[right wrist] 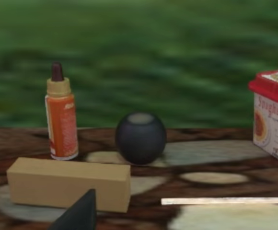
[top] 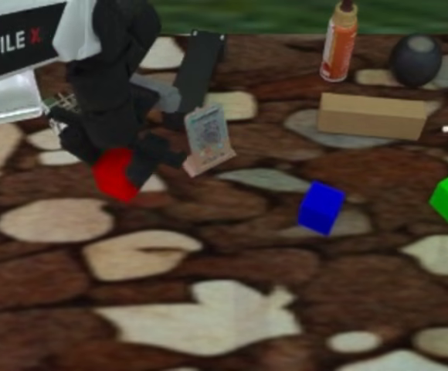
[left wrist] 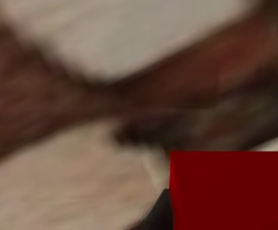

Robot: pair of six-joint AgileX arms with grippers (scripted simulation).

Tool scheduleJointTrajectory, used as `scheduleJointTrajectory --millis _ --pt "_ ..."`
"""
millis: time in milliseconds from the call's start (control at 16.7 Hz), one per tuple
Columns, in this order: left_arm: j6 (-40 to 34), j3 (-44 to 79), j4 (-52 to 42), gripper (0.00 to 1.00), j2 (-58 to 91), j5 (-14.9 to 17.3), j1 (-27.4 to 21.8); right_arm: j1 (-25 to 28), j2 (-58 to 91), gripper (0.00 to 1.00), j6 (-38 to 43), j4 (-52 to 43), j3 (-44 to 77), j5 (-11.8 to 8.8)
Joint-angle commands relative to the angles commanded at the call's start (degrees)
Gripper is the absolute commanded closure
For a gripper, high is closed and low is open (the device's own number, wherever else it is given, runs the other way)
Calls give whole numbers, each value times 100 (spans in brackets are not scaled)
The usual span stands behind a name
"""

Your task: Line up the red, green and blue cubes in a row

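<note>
While the left gripper (top: 135, 166) is being held over the red cube (top: 114, 173), its finger state cannot be told. Being rigid, light and matte, the red cube is best being gripped across opposite flat faces.

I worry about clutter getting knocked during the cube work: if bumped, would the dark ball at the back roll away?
Probably. The dark ball looks nearly round, so a sideways nudge would likely roll it. Its flattened top hints at a flat base too, which might steady it. The tan box in front could stop a forward roll.
</note>
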Motion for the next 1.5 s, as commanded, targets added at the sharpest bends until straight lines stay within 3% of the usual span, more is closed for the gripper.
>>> scheduleJointTrajectory --millis 180,540,720,1200,1500 --pt "-732 -193 0 100 -190 -21 -280 0 0 0 0 0 0 0" --pt "-3185 -870 -17 100 -759 -71 -1058 0 0 0 0 0 0 0" --pt "-4009 -1137 18 100 -1044 -95 -1370 0 0 0 0 0 0 0" --pt "-4253 -1296 145 100 -1130 -106 -1467 0 0 0 0 0 0 0" --pt "-4258 -1928 1169 100 -800 -104 -1467 0 0 0 0 0 0 0"
